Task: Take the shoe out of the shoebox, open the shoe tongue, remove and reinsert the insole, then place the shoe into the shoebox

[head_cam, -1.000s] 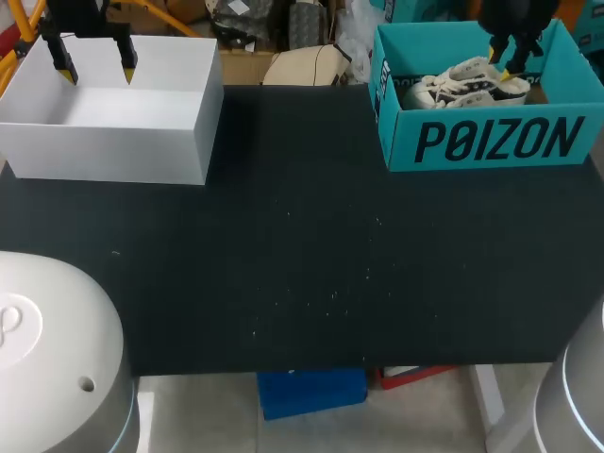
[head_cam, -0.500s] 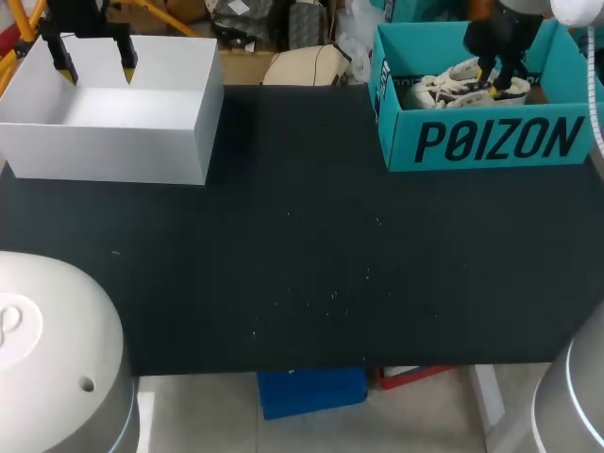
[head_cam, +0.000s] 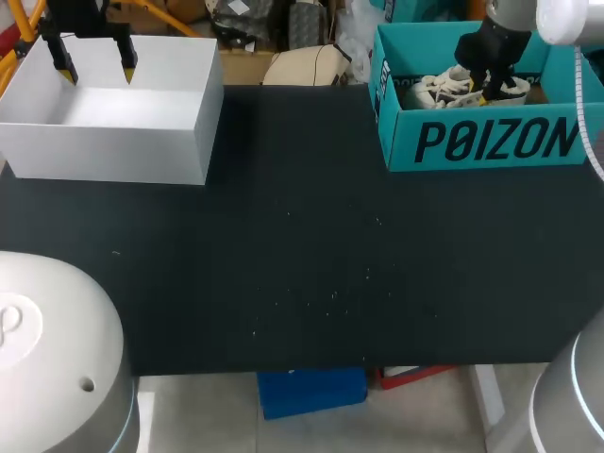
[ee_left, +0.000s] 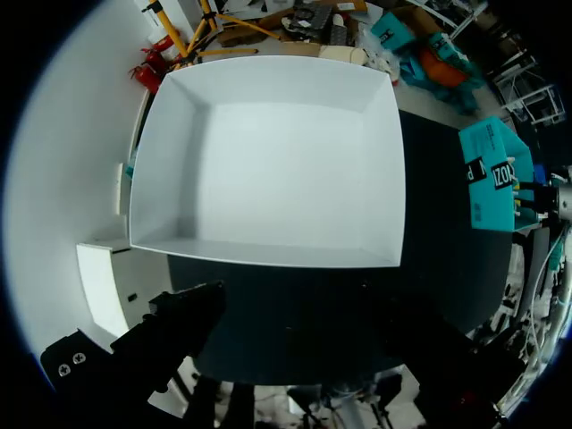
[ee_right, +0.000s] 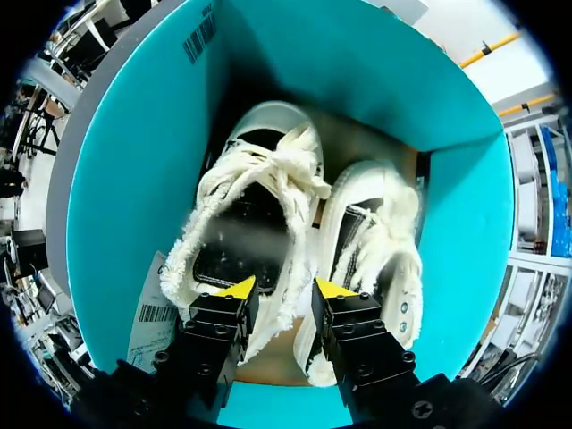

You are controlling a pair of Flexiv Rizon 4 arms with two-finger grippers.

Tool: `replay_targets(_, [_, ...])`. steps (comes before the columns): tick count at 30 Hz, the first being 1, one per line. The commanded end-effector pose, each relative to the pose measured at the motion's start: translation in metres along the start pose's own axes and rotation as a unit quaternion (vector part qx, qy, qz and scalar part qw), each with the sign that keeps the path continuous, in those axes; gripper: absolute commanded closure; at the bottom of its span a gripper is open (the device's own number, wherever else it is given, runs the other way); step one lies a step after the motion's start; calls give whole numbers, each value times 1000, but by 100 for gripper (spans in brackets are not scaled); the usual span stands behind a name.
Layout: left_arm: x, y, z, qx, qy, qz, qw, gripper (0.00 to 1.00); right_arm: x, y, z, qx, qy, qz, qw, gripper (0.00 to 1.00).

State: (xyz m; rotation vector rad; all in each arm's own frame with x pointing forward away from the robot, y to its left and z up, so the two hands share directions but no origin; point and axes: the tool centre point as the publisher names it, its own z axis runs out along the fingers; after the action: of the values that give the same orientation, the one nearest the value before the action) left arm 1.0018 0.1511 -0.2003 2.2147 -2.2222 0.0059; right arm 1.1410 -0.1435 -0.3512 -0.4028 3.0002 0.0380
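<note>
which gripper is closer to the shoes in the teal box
Right. The right gripper is inside the teal shoebox, directly over the shoes; the left gripper is far off, above the white box.

Left gripper [head_cam: 95,68]: black body with two slim black jaws, each ending in a bright yellow tip. In the left wrist view the jaw mounts are matt black angular blocks, and one carries two pale screw heads [ee_left: 64,369].

Right arm [head_cam: 557,14], at 1 o'clock in the head view: glossy white rounded link passing into a black wrist section. A thin pale cable [head_cam: 589,113] runs beside it.

Right gripper [ee_right: 285,288]: black.

Left base housing [head_cam: 47,349], at 7 o'clock: large, domed, light grey, with an embossed emblem and a small round hole [head_cam: 87,384].

Right base housing [head_cam: 578,396], at 5 o'clock: the same grey dome.
</note>
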Motion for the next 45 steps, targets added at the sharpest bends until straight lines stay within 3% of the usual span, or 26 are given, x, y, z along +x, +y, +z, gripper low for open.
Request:
replay_targets(1, [1,0,0,-1,-2,-1,1000,0,-7,2,16,1,12,1,1000,65])
replay_targets(9, [1,0,0,-1,-2,-1,1000,0,-2,4,36,3,23,3,1000,69])
replay_targets(23, [1,0,0,-1,-2,-1,1000,0,-2,5,53,8,34,1,999,67])
replay_targets(25, [1,0,0,-1,-2,-1,1000,0,-2,5,53,9,34,1,999,73])
replay_targets(26, [1,0,0,-1,-2,-1,1000,0,-2,5,53,9,34,2,999,81])
replay_targets(27, [1,0,0,-1,-2,-1,1000,0,-2,5,53,9,33,2,999,95])
replay_targets(29, [1,0,0,-1,-2,-1,1000,0,-2,5,53,11,31,2,999,100])
replay_targets(38, [1,0,0,-1,-2,-1,1000,0,0,4,31,21,28,10,999,100])
replay_targets(45, [1,0,0,-1,-2,-1,1000,0,5,1,-19,41,37,14,998,100])
